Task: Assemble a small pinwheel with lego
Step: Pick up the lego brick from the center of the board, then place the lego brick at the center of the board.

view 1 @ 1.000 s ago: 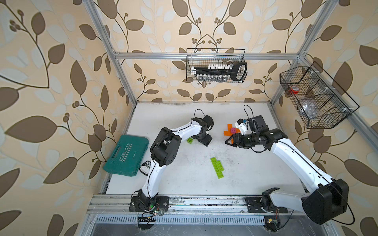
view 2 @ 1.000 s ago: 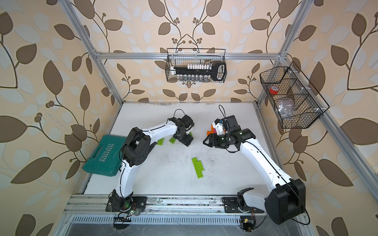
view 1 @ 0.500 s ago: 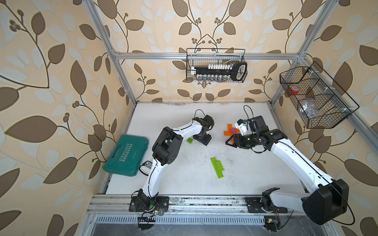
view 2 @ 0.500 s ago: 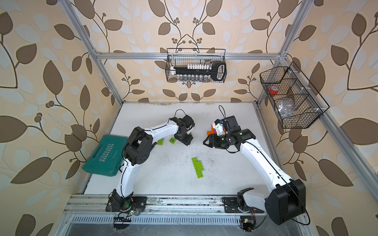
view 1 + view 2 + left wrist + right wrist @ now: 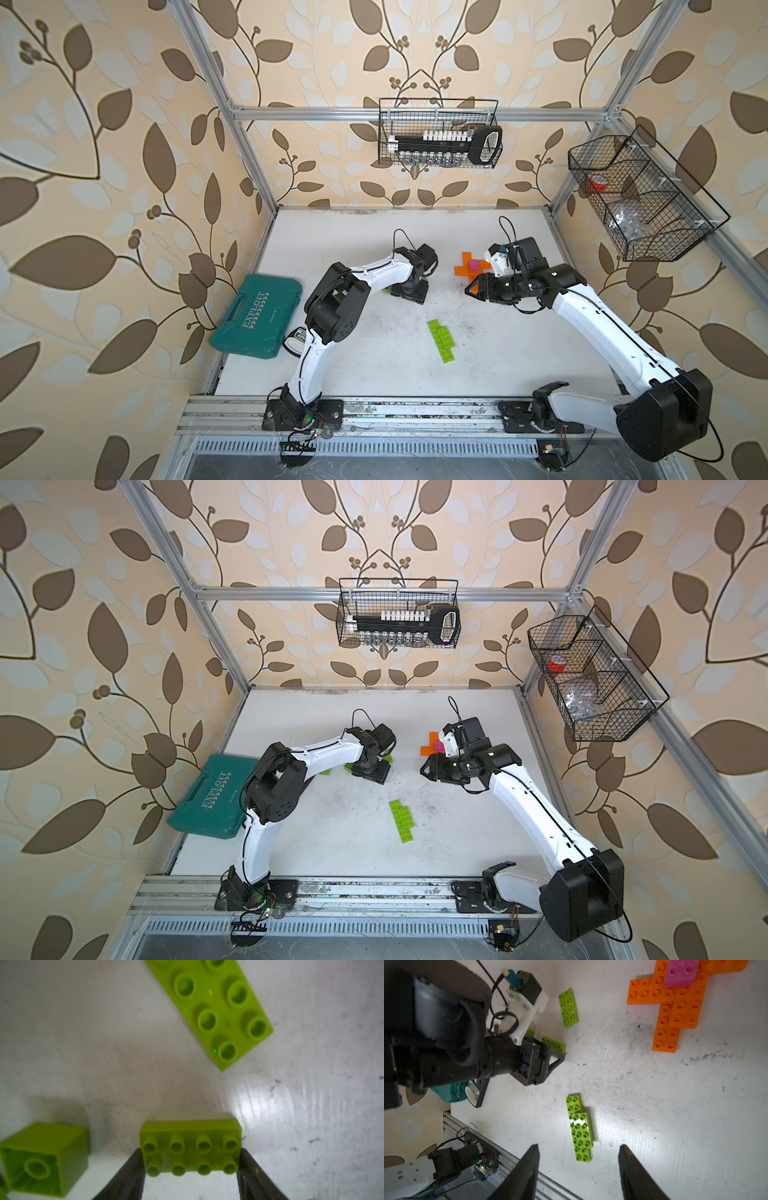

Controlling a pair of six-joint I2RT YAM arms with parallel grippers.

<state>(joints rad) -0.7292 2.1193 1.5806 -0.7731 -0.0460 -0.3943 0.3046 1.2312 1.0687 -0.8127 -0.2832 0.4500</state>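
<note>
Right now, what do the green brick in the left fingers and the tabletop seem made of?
Green brick: moulded plastic, smooth, slightly glossy, judging by its hollow studs and uniform colour. Tabletop: likely a white coated board, semi-glossy; it shows a bright glare patch and dark scuffs, exact material unclear.

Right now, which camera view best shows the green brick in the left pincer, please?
The left wrist view: the green brick is close up, studs visible, the left pincer gripping its ends. The right wrist view shows one edge; in both top views the arm mostly hides it.
</note>
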